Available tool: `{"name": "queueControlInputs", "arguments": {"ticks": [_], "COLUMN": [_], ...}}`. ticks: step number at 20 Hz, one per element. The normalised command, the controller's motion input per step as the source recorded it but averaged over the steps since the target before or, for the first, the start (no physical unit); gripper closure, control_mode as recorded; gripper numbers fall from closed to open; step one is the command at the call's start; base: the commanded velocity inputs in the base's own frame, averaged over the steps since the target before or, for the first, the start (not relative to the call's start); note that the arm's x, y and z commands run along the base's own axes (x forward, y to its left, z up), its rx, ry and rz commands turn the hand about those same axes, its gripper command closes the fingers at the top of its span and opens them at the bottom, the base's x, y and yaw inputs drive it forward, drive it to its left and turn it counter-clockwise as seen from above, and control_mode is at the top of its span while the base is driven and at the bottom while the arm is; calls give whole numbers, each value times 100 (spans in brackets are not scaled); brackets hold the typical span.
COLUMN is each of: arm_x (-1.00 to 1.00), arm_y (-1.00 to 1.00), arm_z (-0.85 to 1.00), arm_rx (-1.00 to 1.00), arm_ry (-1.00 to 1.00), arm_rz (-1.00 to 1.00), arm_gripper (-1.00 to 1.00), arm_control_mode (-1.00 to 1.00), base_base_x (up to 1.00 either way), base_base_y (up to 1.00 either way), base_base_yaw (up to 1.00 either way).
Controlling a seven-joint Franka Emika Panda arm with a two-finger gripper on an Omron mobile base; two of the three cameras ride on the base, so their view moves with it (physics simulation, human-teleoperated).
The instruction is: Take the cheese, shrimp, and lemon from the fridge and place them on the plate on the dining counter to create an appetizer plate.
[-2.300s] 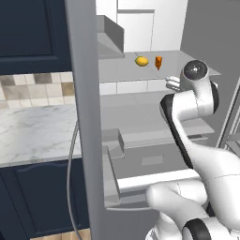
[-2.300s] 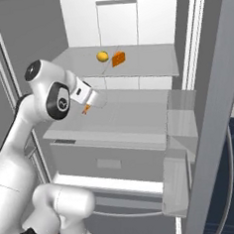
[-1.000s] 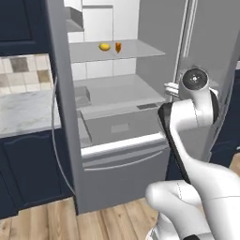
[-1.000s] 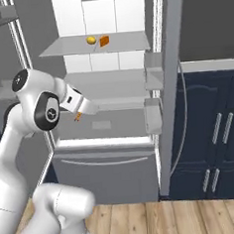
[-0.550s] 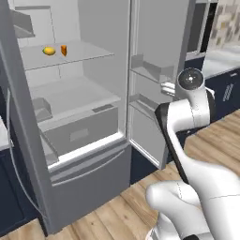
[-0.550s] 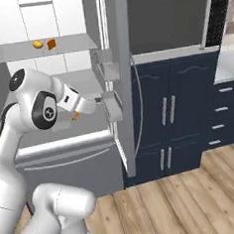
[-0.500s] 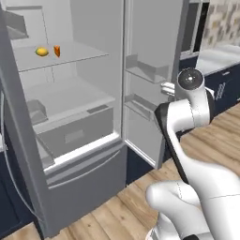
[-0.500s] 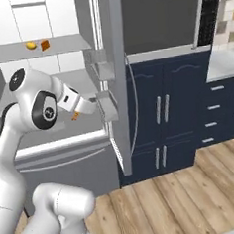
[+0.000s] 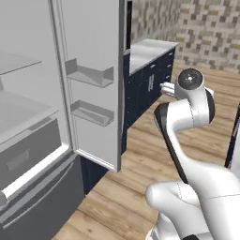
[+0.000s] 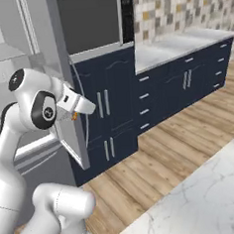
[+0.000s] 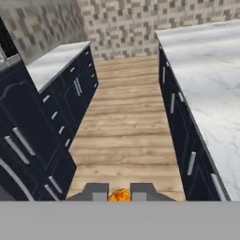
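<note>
shrimp (image 11: 120,195): small orange bit clamped btwn the fingertips (image 11: 95,191), carried off the fridge (image 9: 89,84)
gripper (image 10: 77,114): shut on it, beside fridge door edge
dining counter (image 11: 211,93): marble top ahead-right in hand view, long edge running away; carry must swing that way

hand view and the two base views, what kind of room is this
A home kitchen, by the look of it: an open fridge with door shelves, navy blue cabinets under a marble worktop, a mosaic tile wall and a wood plank floor.
</note>
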Motion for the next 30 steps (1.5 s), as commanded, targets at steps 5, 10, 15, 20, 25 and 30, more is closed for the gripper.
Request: {"name": "queueControlInputs", "arguments": {"ticks": [5,10,15,20,25,30], "arm_x": [0,0,0,0,0,0], "arm_y": [0,0,0,0,0,0], "arm_z": [0,0,0,0,0,0], "arm_rx": [0,0,0,0,0,0], "arm_ry": [0,0,0,0,0,0], "arm_rz": [0,0,0,0,0,0], "arm_gripper": [100,100,100,100,100,100], "arm_control_mode": [100,100,100,100,100,100], "base_base_x": [18,49,54,78,93,98], "base_base_y": [16,48,45,11,11,0], "base_base_yaw": [-62,-60,-54,-36,0,21]}}
